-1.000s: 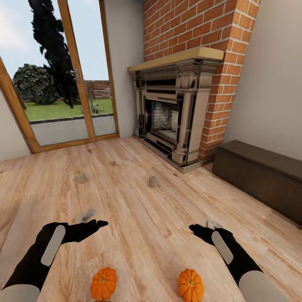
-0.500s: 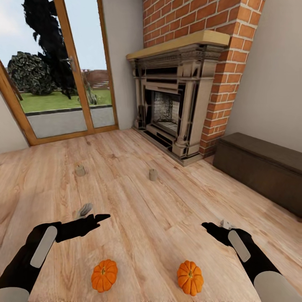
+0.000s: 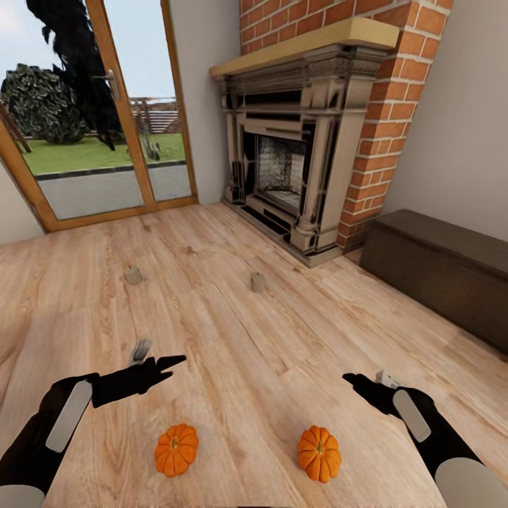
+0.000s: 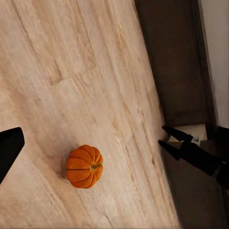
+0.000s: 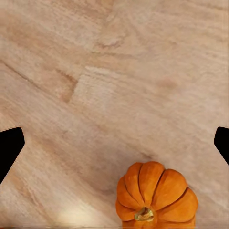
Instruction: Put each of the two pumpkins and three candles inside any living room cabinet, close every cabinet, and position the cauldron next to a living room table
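Both pumpkins now sit farther into the head view as the camera tipped down; left pumpkin (image 3: 176, 449) and right pumpkin (image 3: 319, 452) lie on the near floor (image 3: 233, 339). Right gripper (image 5: 114, 143) hangs spread and empty above one; left gripper (image 3: 166, 365) empty too. Picking-up is the step at hand: lower, centre, close. Dark cabinet (image 3: 444, 271) waits closed, far right.

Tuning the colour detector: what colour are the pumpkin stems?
Greenish-brown, on orange ribs; clearest on the pumpkin in the right wrist view.
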`<state>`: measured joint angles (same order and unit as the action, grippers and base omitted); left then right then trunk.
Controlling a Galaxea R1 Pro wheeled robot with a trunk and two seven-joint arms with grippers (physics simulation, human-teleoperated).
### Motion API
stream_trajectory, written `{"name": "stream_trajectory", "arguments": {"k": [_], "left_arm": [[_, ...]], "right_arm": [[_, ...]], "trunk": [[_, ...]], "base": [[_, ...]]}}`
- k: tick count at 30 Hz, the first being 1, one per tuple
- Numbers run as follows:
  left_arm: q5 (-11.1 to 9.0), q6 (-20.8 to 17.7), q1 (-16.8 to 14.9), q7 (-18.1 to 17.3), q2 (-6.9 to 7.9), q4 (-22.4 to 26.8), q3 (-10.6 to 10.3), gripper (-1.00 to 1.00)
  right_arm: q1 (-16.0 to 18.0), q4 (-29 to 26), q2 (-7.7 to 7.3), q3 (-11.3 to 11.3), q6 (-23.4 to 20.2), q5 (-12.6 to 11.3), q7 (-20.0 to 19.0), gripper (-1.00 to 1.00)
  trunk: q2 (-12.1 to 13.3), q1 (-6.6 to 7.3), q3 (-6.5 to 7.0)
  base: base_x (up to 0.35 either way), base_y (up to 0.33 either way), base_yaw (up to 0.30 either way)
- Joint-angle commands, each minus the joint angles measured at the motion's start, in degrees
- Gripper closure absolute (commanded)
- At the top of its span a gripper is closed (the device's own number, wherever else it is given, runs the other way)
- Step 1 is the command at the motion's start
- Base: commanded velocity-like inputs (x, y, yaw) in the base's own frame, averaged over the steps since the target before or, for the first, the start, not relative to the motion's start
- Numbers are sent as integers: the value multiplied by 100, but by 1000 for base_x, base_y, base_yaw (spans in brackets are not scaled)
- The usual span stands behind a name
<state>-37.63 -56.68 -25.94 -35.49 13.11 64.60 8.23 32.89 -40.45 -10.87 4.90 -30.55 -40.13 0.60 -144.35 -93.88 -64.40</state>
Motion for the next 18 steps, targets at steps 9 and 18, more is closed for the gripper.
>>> {"name": "stream_trajectory", "arguments": {"k": [9, 18], "left_arm": [[-310, -27, -10, -106, -21, 4, -78, -100], [-507, -27, -8, -108, -34, -24, -135, -100]], "right_arm": [[4, 214, -55, 20, -423, -22, -230, -100], [4, 1033, -97, 20, -434, -10, -424, -100]], "trunk": [[-14, -22, -205], [-26, -45, -404]], "base": [[0, 0, 0], [0, 0, 0]]}}
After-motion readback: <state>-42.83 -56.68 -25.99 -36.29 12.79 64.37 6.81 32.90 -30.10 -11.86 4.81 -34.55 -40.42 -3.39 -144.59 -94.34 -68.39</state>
